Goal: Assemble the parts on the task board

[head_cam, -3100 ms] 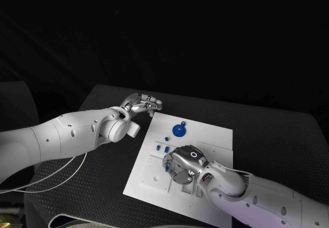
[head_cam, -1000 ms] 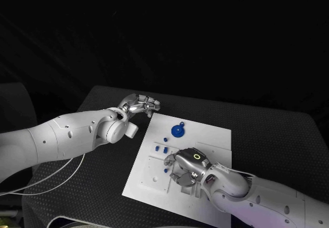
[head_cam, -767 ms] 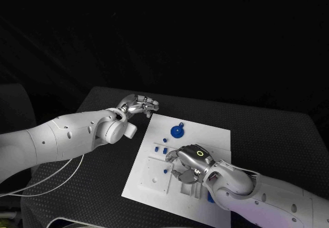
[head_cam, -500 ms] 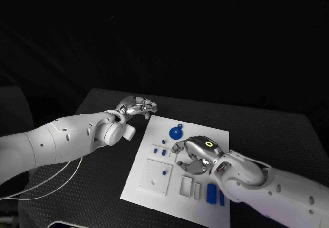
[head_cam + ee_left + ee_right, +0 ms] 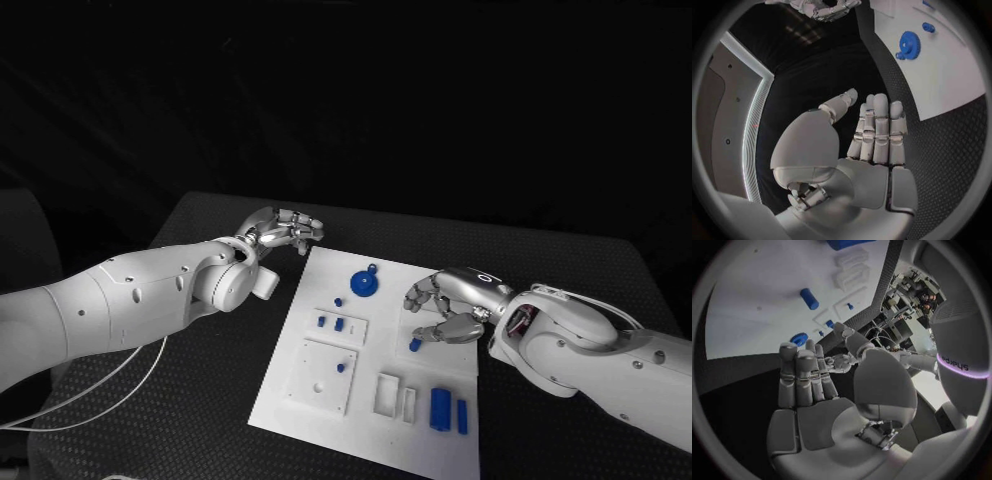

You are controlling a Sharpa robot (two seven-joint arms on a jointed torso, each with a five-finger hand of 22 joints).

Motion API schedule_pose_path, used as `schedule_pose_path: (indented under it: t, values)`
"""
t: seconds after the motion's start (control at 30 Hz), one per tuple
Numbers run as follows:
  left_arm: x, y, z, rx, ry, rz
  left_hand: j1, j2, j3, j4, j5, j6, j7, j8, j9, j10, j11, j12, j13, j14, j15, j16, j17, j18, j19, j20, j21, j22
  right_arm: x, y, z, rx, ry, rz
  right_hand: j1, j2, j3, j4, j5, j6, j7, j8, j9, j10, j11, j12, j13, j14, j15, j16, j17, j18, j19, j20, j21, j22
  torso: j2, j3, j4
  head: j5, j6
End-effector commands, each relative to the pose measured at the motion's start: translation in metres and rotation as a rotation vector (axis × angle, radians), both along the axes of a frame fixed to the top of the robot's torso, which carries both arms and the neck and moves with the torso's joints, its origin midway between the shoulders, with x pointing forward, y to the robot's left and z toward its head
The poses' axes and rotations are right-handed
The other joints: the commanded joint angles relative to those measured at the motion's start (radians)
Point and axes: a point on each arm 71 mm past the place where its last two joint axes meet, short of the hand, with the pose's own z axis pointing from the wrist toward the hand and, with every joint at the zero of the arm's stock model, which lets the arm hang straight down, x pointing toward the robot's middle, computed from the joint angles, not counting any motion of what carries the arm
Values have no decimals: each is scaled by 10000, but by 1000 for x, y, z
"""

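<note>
Now the task board [image 5: 447, 300] is seen mid-table, a small blue peg [image 5: 415, 344] lying on it just below the empty, loosely curled right hand [image 5: 450, 305]. "sharpa" is read on its arm. The left hand [image 5: 281, 230], empty and loosely curled, is held off the board's far corner.

My left hand [image 5: 283, 231] is held at the task board's [image 5: 325, 400] far left corner, fingers curled, holding nothing. My right hand [image 5: 451, 305] hovers over its right edge, fingers apart, empty.

**Part count, head view**

One task board [image 5: 378, 400]. Blue parts on it: one gear [image 5: 365, 283], two bars [image 5: 441, 408] side by side, one short peg [image 5: 415, 344], about four small pegs [image 5: 339, 323] (tiny, count uncertain). Two hands [image 5: 281, 230].
</note>
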Motion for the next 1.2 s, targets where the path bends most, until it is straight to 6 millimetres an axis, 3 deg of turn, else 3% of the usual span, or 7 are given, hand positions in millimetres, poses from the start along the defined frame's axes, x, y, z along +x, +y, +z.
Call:
schedule_pose_path:
  t: [0.03,0.23,0.43,0.63,0.8,0.87,1.2]
  values:
    - [0,-2,0,-158,-83,-149,-51,6,-8,20,-51,22,65,56,-6,-68,17,61,16,35,63,-49,9,151,70,-108,-35,107,-3,-2,-7,-932,183,389,-129,-7,-111,6,15,-73,-29,-29,-14,-100,14,-48,-37,-42,56,44,7,636,-63,-35,-35,102,-3,9,6,-2,-16]
    - [0,0,0,-144,-71,-110,-56,6,-11,23,-53,20,65,57,-7,-71,17,62,17,34,64,-50,9,150,71,-107,-37,108,-8,-6,-17,-1526,106,485,-341,-171,-432,47,-141,-269,-134,-89,-36,-388,89,-59,-165,-182,130,21,9,636,-190,11,-118,90,5,0,4,-16,-44]
    - [0,0,-1,-132,10,-113,-60,16,-11,28,-52,16,66,60,-8,-75,18,64,18,34,65,-52,11,150,72,-107,-40,109,-8,-2,-24,-1845,-282,635,-247,-122,-463,30,-181,-262,-139,-58,-20,-343,71,0,-184,-208,115,31,11,636,-209,11,-137,88,11,4,11,-29,-53]
    - [0,-2,-1,-151,2,-148,-61,23,-11,30,-51,14,66,61,-8,-78,19,65,18,34,65,-53,11,150,73,-107,-41,110,-6,0,-31,-2021,-487,579,84,13,-360,31,-566,-176,-146,26,9,-201,24,96,-209,-192,69,42,-7,636,-183,7,-149,85,10,-13,41,-58,-54]
    - [-1,-1,-2,-145,31,-143,-61,28,-10,31,-49,13,66,62,-9,-80,19,66,18,34,65,-53,12,151,73,-107,-42,111,-5,2,-38,-2101,-421,601,376,136,-28,207,-1325,-61,-134,96,10,-13,-21,196,-242,-145,23,36,-46,636,-123,15,-169,72,14,-14,40,-46,-93]
    - [-1,-2,-2,-151,30,-155,-59,33,-9,31,-46,12,66,63,-9,-82,19,68,19,34,65,-53,13,151,74,-107,-43,111,-6,4,-41,-2161,-342,663,635,123,411,380,-2114,-27,-141,107,-11,48,-44,222,-276,-126,4,23,-72,636,-102,20,-192,63,14,-14,35,-34,-101]
    - [-1,-3,-2,-160,66,-191,-58,43,-8,31,-39,16,64,71,-8,-83,18,73,21,35,65,-54,15,152,74,-107,-47,113,-10,10,-44,-2143,-360,861,887,440,1130,795,-2246,436,-168,380,81,756,-270,574,-175,-29,-212,66,-76,636,-18,-27,-117,124,4,-16,13,-23,-162]
